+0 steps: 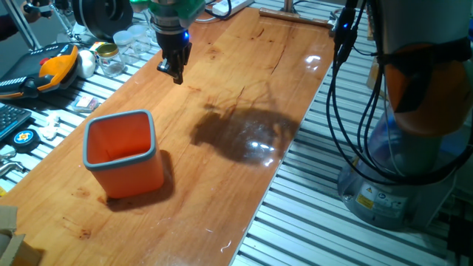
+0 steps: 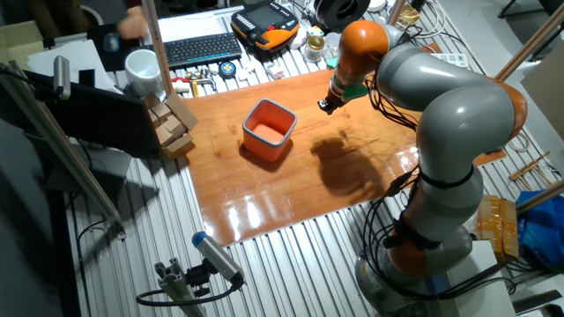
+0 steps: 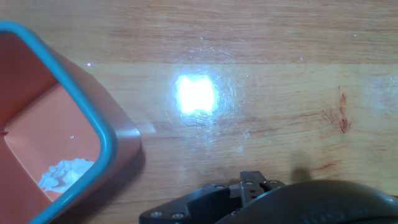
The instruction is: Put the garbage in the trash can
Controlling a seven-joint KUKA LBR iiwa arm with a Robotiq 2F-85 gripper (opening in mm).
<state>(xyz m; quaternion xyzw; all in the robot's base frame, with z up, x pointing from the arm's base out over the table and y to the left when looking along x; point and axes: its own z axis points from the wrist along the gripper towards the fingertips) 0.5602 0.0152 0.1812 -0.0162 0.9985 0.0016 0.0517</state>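
Garbage [image 3: 65, 174], a small crumpled white wad, lies on the floor of the bin [image 3: 106, 146], close against one inner wall, as the hand view shows; neither fixed view lets it be made out. By its look it is paper or tissue: very light, soft, easily crushed, not fragile and not slippery, though loose folds could snag on a fingertip. If it ever had to be lifted again, a pinch across the bulk of the wad from straight above would serve, with little force needed.

The gripper [image 1: 175, 69] hangs above the bare bench [image 1: 244, 170], near its far edge, well apart from the bin, which stands toward the near left corner. Nothing shows between the jaws in the fixed views, and they are fully closed. In the hand view the dark gripper body fills the lower right. The wad is thus off to one side of the jaws and lower, inside the bin, untouched by them. The task looks done.
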